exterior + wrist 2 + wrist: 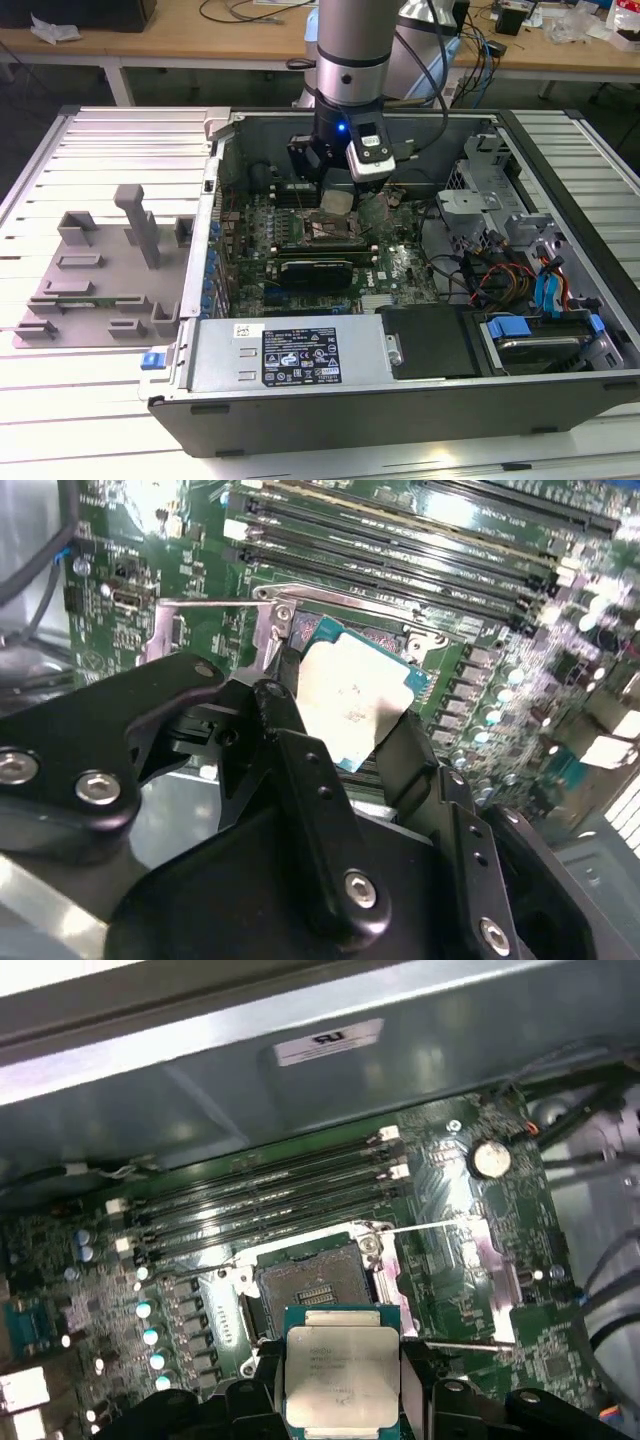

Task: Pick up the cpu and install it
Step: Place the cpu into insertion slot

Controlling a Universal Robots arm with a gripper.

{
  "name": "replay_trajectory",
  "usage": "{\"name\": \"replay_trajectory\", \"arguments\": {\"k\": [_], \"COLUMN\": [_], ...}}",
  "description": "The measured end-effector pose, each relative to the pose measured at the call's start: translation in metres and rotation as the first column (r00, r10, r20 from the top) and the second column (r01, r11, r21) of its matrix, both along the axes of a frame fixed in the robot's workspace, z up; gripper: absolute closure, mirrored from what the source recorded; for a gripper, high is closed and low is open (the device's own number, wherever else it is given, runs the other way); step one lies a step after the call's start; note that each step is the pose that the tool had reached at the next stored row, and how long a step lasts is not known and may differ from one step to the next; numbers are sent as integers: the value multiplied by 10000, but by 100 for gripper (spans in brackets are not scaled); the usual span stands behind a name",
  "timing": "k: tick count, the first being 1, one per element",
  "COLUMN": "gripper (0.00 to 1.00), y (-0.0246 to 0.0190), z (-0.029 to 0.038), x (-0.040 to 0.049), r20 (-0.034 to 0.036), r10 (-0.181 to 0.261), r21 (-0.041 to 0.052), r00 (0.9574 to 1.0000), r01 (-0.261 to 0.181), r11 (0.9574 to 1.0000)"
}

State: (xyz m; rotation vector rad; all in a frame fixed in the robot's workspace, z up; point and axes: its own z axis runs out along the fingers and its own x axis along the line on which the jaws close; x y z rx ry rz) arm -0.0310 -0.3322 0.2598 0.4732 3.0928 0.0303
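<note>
The cpu is a flat square chip with a silvery top plate and a blue-green rim. It hangs tilted between the black fingers of my gripper, which is shut on its two opposite edges. In the first wrist view the open motherboard socket lies just beyond the chip, its metal load frame swung aside. In the exterior view the gripper holds the cpu low inside the computer case, just above the socket.
The open computer case lies on a slatted white table. Memory slots run beside the socket. Drive cages and coloured cables crowd the exterior view's right. A grey fixture sits outside the case on the exterior view's left.
</note>
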Motion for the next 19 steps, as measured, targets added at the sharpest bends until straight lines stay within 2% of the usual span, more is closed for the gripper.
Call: {"name": "replay_trajectory", "arguments": {"k": [2,3,6,8,9,10,11,13,15,16,18,19], "gripper": [45,45,45,45,45,45,45,45,45,45,45,45], "y": [0,0,0,0,0,0,0,0,0,0,0,0], "z": [-1,-3,-6,-8,-9,-11,-12,-14,-17,-18,-20,-20], "x": [0,0,0,0,0,0,0,0,0,0,0,0], "r20": [1,0,0,1,0,1,0,0,1,0,1,1], "r10": [-353,-822,-1667,-1963,-2270,-2651,-3060,-3451,-4100,-4412,-5035,-5175], "r21": [0,0,0,0,0,0,0,0,0,0,0,0], "r00": [9994,9966,9860,9805,9739,9642,9520,9386,9121,8974,8640,8557], "r01": [353,822,1667,1963,2270,2651,3060,3451,4100,4412,5035,5175], "r11": [9994,9966,9860,9805,9739,9642,9520,9386,9121,8974,8640,8557]}}
